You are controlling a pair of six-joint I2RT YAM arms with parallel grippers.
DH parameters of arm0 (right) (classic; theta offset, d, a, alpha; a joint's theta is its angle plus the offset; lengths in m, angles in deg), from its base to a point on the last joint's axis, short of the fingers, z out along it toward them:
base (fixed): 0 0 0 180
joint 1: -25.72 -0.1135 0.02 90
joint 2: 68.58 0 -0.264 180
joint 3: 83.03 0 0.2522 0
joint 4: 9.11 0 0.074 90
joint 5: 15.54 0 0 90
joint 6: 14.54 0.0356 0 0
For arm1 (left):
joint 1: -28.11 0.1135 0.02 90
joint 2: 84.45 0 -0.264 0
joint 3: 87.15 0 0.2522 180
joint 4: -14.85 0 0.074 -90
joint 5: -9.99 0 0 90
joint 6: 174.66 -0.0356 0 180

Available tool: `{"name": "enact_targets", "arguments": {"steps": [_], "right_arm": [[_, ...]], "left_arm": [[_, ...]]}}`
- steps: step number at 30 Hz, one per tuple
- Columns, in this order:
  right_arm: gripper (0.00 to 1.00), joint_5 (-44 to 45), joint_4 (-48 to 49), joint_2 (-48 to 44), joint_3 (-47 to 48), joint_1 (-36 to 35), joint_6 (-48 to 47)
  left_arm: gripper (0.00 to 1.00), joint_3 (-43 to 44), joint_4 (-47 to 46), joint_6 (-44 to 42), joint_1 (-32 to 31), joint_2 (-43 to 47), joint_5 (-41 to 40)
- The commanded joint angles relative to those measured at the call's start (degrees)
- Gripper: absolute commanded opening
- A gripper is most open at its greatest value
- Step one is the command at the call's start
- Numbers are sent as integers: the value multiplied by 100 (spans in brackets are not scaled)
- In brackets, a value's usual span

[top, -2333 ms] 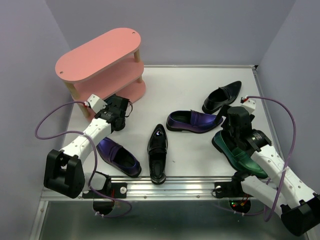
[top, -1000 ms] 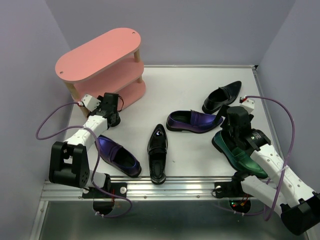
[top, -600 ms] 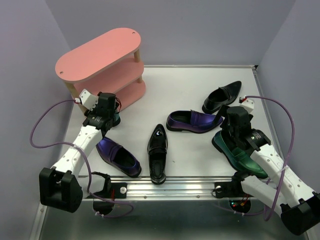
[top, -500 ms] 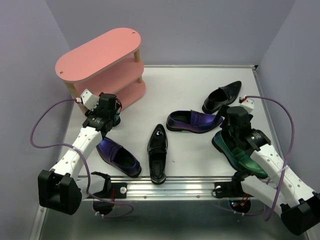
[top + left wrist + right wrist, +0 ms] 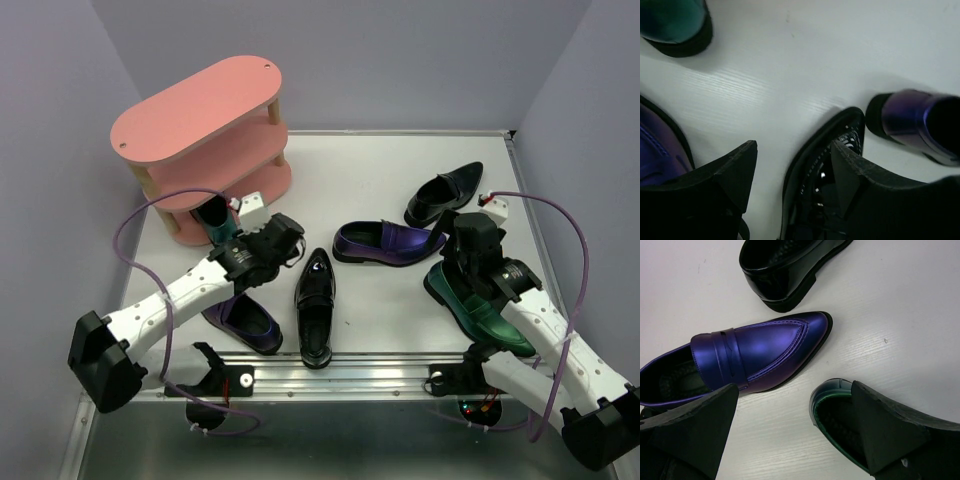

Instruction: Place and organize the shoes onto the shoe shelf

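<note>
the left arm [image 5: 190, 290] has swung from beside the shelf [image 5: 195, 115] toward the middle, leaving a green shoe [image 5: 214, 222] at the bottom board; whether it sits fully on it i cannot tell. the left gripper [image 5: 793, 149] hangs wide and empty over the black shoe [image 5: 315, 300], likely lining up its toe for the next pick. the right gripper [image 5: 795, 390] hangs wide and empty above the second green shoe [image 5: 488, 320], near the purple shoe [image 5: 755, 352], probably to stay out of the way.
</note>
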Motion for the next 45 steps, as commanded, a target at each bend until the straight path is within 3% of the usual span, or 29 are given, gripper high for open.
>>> {"name": "enact_targets", "arguments": {"steps": [1,9,15,22,27,29,30,31,33,41,45], "right_arm": [[100,27,235,-48,97,-29,69],[100,334,-238,66,246,-29,350],[99,519,-529,224,-69,-29,904],[53,-69,86,628,-509,-29,1045],[44,-342,297,998,-597,-29,1054],[36,-438,393,1025,-641,-29,1001],[30,-465,420,1033,-659,-29,957],[13,-509,455,1016,-659,-29,905],[1,-772,508,963,-633,-29,563],[1,-3495,1027,576,-440,-160,-625],[1,-3796,939,743,-273,-685,-984]], "left_arm": [[70,815,484,83,-739,-674,-306],[71,2091,-70,-1507,-1356,-1828,336],[72,2224,-132,-1676,-1321,-1855,275],[71,2084,-35,-1570,-1250,-1820,231],[72,1996,35,-1553,-1215,-1767,196],[72,1969,70,-1553,-1215,-1750,178],[71,1961,88,-1553,-1215,-1750,161],[71,1943,97,-1553,-1206,-1741,152],[71,1943,132,-1544,-1198,-1732,108],[72,1829,185,-1518,-847,-1723,116],[72,1820,88,-1561,-583,-1601,292]]}}
